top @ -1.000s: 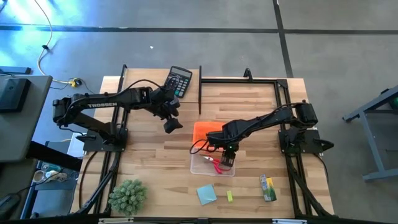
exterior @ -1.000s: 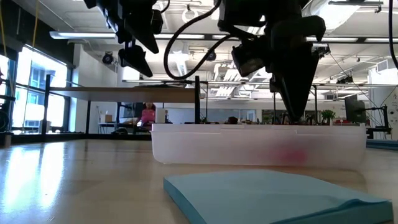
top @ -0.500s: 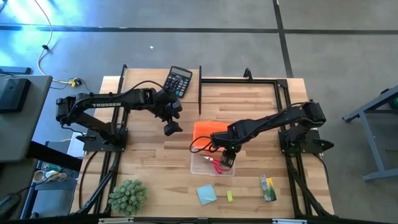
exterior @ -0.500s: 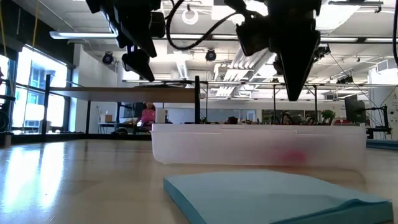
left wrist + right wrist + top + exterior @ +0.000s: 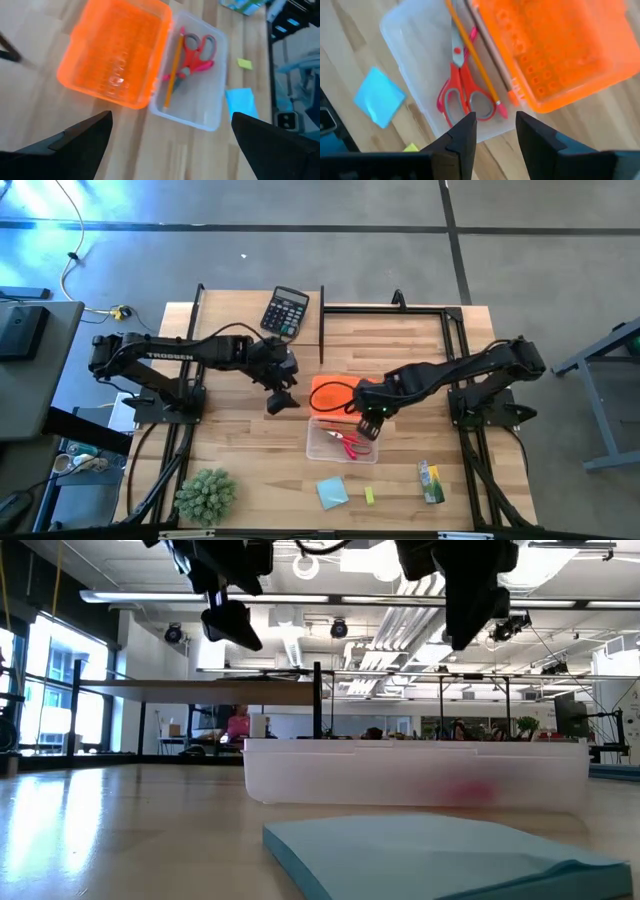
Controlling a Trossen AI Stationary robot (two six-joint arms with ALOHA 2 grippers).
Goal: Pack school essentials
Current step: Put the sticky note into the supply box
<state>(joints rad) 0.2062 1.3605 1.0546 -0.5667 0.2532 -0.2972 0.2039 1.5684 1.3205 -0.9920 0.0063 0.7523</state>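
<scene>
A clear box holds red-handled scissors, a wooden pencil and a pink pen. Its orange lid lies open on the far side of the box. My right gripper hovers above the box, fingers a little apart, empty; it also shows in the high view. My left gripper is wide open and empty, above the table to the left of the lid. A light-blue notepad, a tiny yellow block and a green-yellow packet lie flat near the front edge.
A black calculator lies at the far edge. A spiky green plant stands at the near left corner. A dark frame rail stands behind the lid. Bare wood lies left of the box.
My right gripper has risen straight up out of the clear box and stands clear above its rim. My left gripper has moved a little toward the table's near edge, closer to the orange lid. The things in the box have stayed put.
</scene>
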